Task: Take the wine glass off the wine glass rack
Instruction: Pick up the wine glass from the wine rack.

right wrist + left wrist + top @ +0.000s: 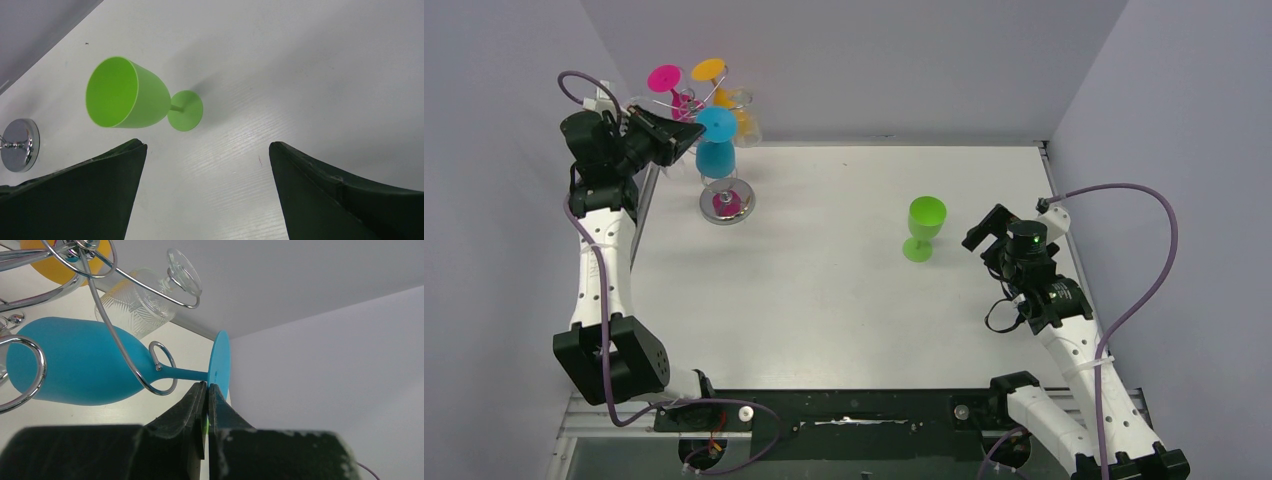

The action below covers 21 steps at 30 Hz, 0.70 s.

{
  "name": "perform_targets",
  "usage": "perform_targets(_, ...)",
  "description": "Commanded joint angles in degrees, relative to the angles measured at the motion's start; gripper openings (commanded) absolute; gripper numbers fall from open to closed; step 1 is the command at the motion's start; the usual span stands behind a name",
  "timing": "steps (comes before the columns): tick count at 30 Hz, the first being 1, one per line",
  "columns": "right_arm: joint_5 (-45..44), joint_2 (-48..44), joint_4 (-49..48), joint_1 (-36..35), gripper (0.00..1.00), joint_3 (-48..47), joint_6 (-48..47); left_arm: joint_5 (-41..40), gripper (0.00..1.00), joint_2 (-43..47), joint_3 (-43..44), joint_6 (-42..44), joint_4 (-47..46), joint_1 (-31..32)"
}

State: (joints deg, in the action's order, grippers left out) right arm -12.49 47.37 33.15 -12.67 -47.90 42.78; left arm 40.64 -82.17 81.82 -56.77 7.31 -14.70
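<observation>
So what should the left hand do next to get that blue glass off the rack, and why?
Probably draw the left hand slowly outward, away from the rack, so the stem of the blue glass slides out of the wire loop. The fingers are shut right at the stem beside the foot; whether they truly pinch it isn't clear.

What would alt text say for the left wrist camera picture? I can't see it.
A blue wine glass hangs by its stem in a loop of the silver wire wine glass rack. The left pincer is shut, its dark tips just beneath that stem near the round foot; a clear patterned glass hangs behind.
</observation>
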Motion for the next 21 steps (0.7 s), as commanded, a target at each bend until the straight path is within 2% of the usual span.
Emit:
perform_targets(1, -1.4, -0.1, -2.3, 0.4, 1.00, -1.2, 0.4, 1.9, 0.00, 2.9, 0.1, 1.3, -1.5, -0.7)
perform_targets(9, -0.9, 0.3, -1.6, 0.4, 0.99, -1.4, -0.1, 2.4, 0.00, 1.9, -0.1, 1.6, -1.4, -0.7)
perform_targets(21, -0.2, 1.4, -2.4, 0.5, 0.98, -1.8, -0.6, 1.8, 0.00, 1.1, 2.0, 5.8, 4.7, -0.7)
